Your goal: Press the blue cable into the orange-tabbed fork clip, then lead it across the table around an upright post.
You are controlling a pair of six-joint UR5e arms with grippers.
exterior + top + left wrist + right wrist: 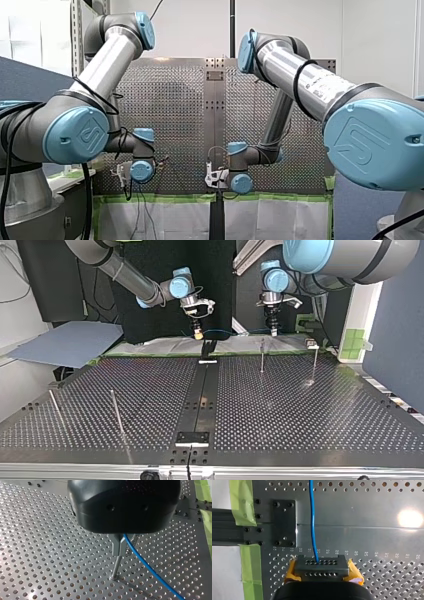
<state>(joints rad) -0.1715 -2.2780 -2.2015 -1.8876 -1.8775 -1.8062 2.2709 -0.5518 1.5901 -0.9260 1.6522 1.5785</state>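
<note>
The blue cable (pixel 150 573) runs out of my left gripper (pixel 120 553), whose metal fingers are shut on it just above an upright post (pixel 115 568). In the right wrist view the cable (pixel 312 525) leads straight into my right gripper (pixel 321 567), whose yellow-padded fingers are shut on it. Seen from the top view, my right gripper (pixel 198 333) hangs over a dark clip (pixel 207 348) at the table's far edge. My left gripper (pixel 273 330) hovers to its right, and the cable (pixel 235 332) is stretched between them. No orange tab shows on the clip.
Two posts (pixel 262 356) (pixel 315 365) stand below my left gripper, and two more (pixel 116 411) (pixel 55 408) lean at the top view's near left. A black rail (pixel 202 400) runs down the table's middle. A grey-blue sheet (pixel 70 343) lies past the far left corner.
</note>
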